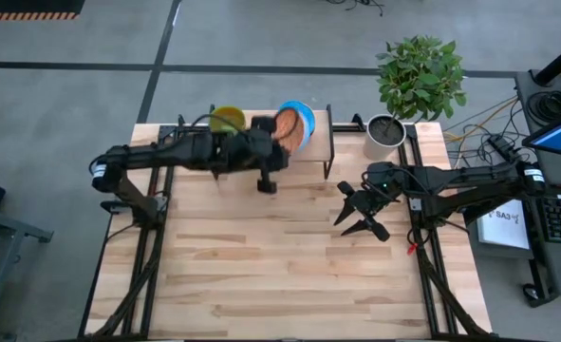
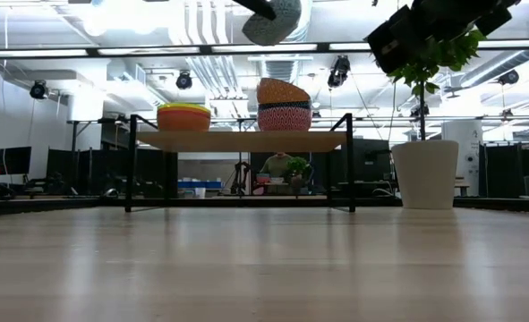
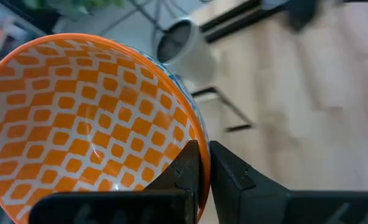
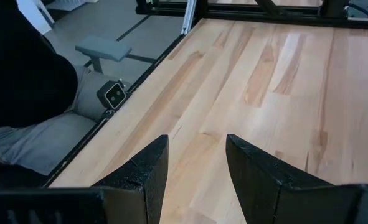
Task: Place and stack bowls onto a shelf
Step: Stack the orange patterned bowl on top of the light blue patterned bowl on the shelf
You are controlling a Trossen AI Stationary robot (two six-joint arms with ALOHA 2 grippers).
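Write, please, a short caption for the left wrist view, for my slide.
Left gripper shut on the rim of an orange-patterned bowl, with the white plant pot beyond.

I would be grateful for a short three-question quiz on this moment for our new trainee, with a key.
1. True or false: the left gripper is shut on the rim of the orange checked bowl.
2. Which describes the right gripper? A. open over bare table, holding nothing; B. shut on a bowl; C. resting on the shelf.
3. Fill in: in the low view, the shelf carries ____ separate stacks of bowls.

Key
1. True; its fingers pinch the rim.
2. A.
3. Two: the left stack and the taller right stack.
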